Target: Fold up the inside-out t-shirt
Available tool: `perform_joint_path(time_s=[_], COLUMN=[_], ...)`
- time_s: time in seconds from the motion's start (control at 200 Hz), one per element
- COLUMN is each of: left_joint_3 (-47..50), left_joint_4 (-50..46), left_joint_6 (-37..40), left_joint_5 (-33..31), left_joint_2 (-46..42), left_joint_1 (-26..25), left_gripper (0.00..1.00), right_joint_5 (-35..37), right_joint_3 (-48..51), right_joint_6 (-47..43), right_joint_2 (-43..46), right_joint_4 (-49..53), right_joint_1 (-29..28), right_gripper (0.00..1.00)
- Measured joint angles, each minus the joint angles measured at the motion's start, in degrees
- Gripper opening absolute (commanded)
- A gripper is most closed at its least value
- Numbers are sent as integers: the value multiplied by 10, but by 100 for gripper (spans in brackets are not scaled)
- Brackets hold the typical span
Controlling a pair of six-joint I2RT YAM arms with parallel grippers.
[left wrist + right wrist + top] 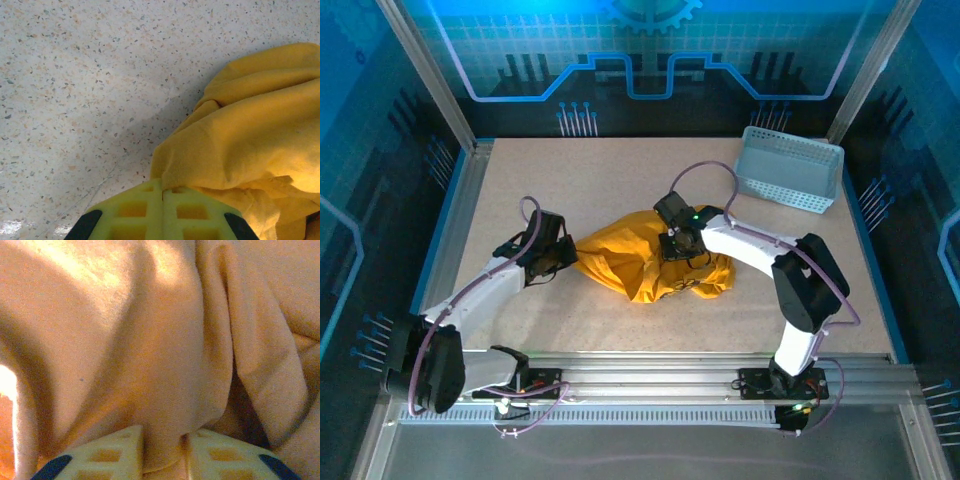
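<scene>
The mustard-yellow t-shirt [650, 260] lies crumpled in a heap at the middle of the table. My left gripper [563, 256] sits at the heap's left edge. In the left wrist view its yellow fingers [162, 200] are pressed together on the shirt's edge [240, 135], a thin fold caught between the tips. My right gripper [676, 247] is down on top of the heap. In the right wrist view a thick fold of the shirt [160, 390] runs between its pale fingertips [162, 452], which are closing on it. No white tag is visible.
A pale grey perforated basket [790, 168] stands at the back right of the table. Bare speckled tabletop [90, 75] stretches left of the shirt. Metal frame rails [650, 375] run along the near edge and sides.
</scene>
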State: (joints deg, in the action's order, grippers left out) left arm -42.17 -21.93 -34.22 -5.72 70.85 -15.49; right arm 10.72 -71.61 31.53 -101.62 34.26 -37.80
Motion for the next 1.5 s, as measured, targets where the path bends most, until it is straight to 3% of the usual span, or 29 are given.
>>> perform_joint_path(time_s=[0.08,0.23,0.545,0.735,0.88,1.025,1.106,1.226,1.501], left_joint_3=[0,-3,-181,-210,-180,-106,-83,-81,-71], left_joint_4=[0,-7,-39,15,-4,-42,-64,-54,-34], left_joint_6=[0,3,40,46,43,42,42,43,43], left_joint_5=[0,1,29,69,69,78,85,95,104], left_joint_2=[-2,-15,-114,-181,-66,70,67,31,-12], left_joint_1=[0,3,38,38,38,41,41,41,41], left_gripper=[0,0,0,0,0,0,0,0,0], right_joint_5=[11,49,110,104,69,14,8,6,38], right_joint_3=[-5,-18,-106,-50,76,184,187,158,97], right_joint_6=[-9,-27,-92,-93,-64,-32,-29,-31,-39], right_joint_2=[0,36,347,465,415,294,274,273,239], right_joint_4=[5,40,85,59,35,22,31,31,42], right_joint_1=[0,0,9,14,23,24,24,21,-43], right_gripper=[0,0,0,0,1,32,44,53,58])
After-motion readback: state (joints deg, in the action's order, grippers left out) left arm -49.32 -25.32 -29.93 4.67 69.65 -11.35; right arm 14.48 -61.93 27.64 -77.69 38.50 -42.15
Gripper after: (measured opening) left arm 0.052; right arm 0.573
